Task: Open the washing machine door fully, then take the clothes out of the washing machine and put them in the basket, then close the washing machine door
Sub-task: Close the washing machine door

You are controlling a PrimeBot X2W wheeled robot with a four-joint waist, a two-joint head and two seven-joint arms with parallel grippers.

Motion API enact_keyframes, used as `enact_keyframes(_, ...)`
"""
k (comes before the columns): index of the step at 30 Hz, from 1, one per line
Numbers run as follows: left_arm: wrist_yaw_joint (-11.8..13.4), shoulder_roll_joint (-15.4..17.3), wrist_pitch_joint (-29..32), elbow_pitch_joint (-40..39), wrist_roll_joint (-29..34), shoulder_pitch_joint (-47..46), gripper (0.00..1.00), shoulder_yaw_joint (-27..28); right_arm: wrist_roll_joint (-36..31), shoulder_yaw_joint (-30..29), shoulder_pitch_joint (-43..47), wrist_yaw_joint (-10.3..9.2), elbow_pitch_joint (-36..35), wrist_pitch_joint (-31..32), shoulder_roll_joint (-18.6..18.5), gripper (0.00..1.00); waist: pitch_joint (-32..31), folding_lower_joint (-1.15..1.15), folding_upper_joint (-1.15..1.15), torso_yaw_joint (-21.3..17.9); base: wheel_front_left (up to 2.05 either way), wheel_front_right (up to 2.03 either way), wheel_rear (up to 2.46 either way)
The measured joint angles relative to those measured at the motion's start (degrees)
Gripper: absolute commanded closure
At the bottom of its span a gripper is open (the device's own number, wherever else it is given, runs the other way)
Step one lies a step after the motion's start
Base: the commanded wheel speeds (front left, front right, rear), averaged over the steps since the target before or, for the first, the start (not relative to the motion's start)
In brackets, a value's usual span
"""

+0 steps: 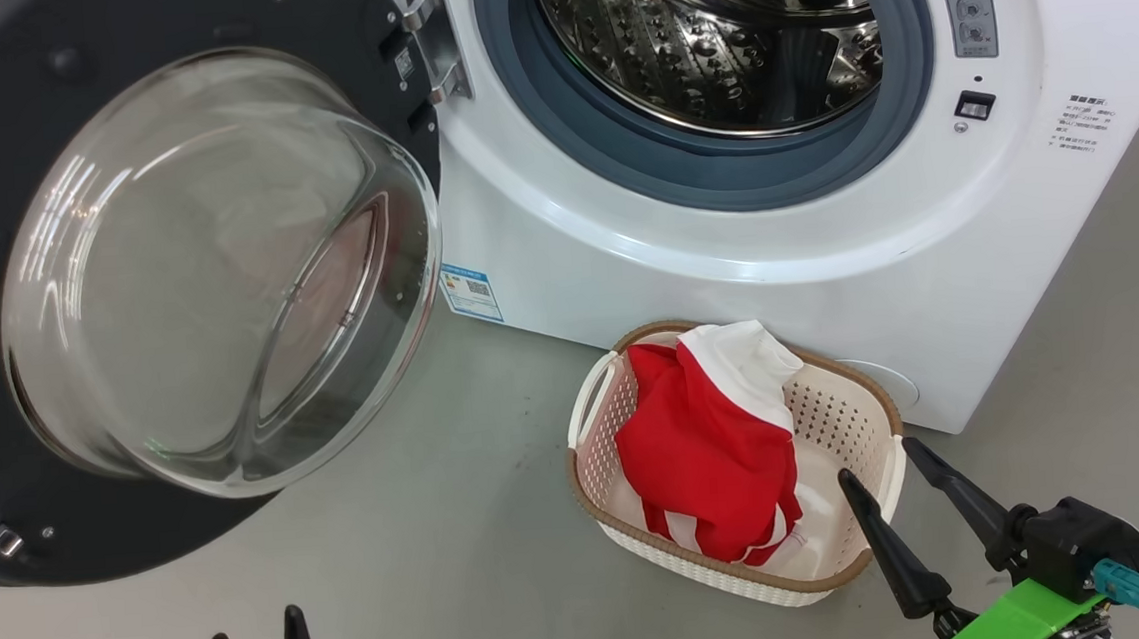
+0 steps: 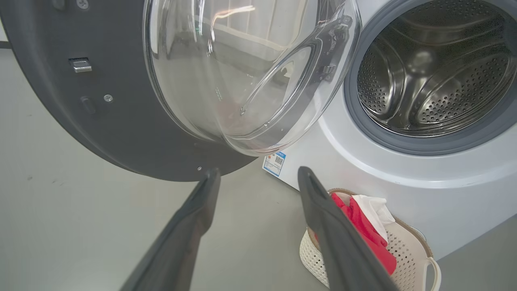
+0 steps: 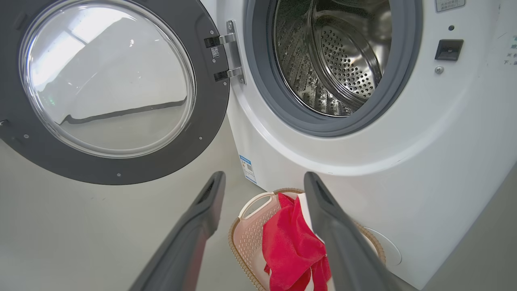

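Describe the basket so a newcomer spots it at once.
Find the big white washing machine with its round door swung open. On the grey floor just in front of it sits a small cream perforated basket. Nothing else there has its brown rim or holds red-and-white clothes.

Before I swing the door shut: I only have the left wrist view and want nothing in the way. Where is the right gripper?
Observer: Head view: the right gripper is open at the basket's right end, well away from the door.
Operator: The basket is half hidden for me. Clothes all in?
Observer: The clothes sit inside, their white end over the far rim.
Operator: Latch socket free?
Observer: Right wrist view: the socket shows dark and uncovered.
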Motion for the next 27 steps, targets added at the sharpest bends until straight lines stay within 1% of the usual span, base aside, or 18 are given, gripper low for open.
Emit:
enact_keyframes(7, 0.53, 0.01, 0.00, -0.85, -0.77, 0.36, 0.00, 0.07, 0.58, 0.82, -0.60, 0.00, 0.38, 0.00, -0.19, 0.00, 0.04, 0.00, 0.00, 0.15, 0.00, 0.00, 0.00)
enact_keyframes(13, 0.33, 0.01, 0.00, -1.48, -1.27, 0.37, 0.00, 0.07, 0.97, 1.16, -0.58, 0.00, 0.38, 0.00, -0.23, 0.00, -0.17, 0.00, 0.00, 0.11, 0.00, 0.00, 0.00)
enact_keyframes(14, 0.10, 0.01, 0.00, -1.47, -1.26, 0.37, 0.52, 0.01, 0.97, 1.16, -0.57, 0.00, 0.38, 0.00, -0.23, 0.00, -0.26, 0.00, 0.00, 0.09, 0.00, 0.00, 0.00)
enact_keyframes(15, -0.44, 0.01, 0.00, -1.48, -1.18, 0.36, 1.00, -0.05, 0.97, 1.15, -0.56, 0.00, 0.38, 0.00, -0.22, 0.00, -0.34, 0.00, 0.00, 0.07, 0.00, 0.00, 0.00)
enact_keyframes(18, -1.43, -0.03, 0.00, -2.82, -0.96, 0.19, 1.00, 0.75, 0.97, 0.90, -0.43, 0.00, 0.54, 0.00, -0.08, 0.00, -0.51, 0.00, 0.00, 0.06, 0.00, 0.00, 0.00)
enact_keyframes(20, -2.29, -0.03, 0.00, -4.98, -0.25, -0.57, 1.00, 2.98, 0.97, 0.37, -0.25, 0.00, 0.68, 0.00, 0.19, 0.00, -0.52, 0.00, 0.00, 0.09, 0.00, 0.00, 0.00)
enact_keyframes(24, -4.28, -0.07, 0.00, -12.18, 2.70, -5.03, 1.00, 10.26, 0.96, -0.25, 1.13, 0.00, 0.75, 0.00, 0.71, 0.00, -0.52, 0.00, 0.00, 0.14, 0.00, 0.00, 0.00)
enact_keyframes(27, -6.27, -0.18, -0.01, -18.60, 6.45, -9.96, 1.00, 16.24, 0.96, -0.62, 1.97, 0.00, 0.75, 0.00, 0.92, 0.00, -0.31, 0.00, 0.00, 0.17, 0.00, 0.00, 0.00)
